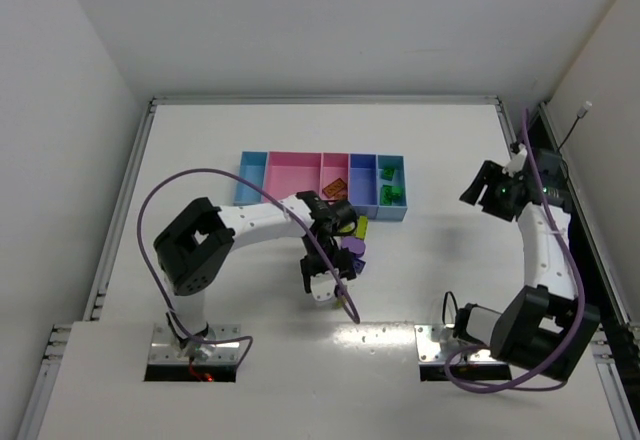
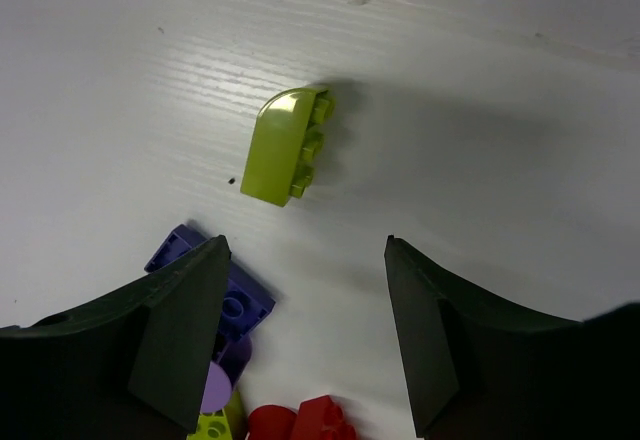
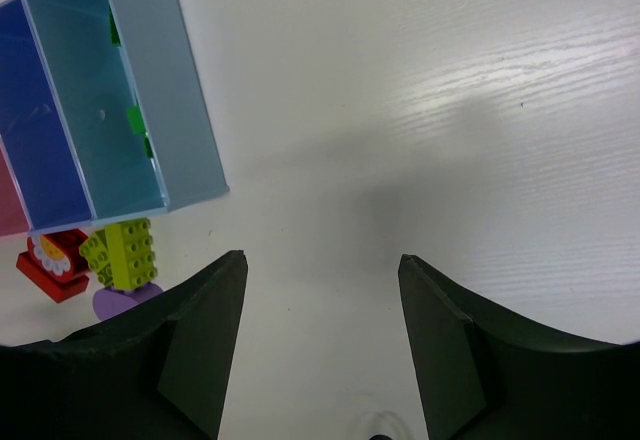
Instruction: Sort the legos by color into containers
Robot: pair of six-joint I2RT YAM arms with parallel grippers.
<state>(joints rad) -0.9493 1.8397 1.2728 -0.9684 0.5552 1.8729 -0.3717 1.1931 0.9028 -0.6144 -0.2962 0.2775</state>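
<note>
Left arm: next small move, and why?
Probably ease the left gripper forward and down over the yellow-green brick. Its jaws stand open with only bare table between them, and that brick lies alone just past the fingertips, clear of the purple brick.

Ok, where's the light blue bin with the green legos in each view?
Top external: light blue end bin at the right end of the row, above centre.
Left wrist: not in it.
Right wrist: upper left, tilted.
Shared landmark: the blue-violet bin joined to it, at the left edge in the right wrist view.
</note>
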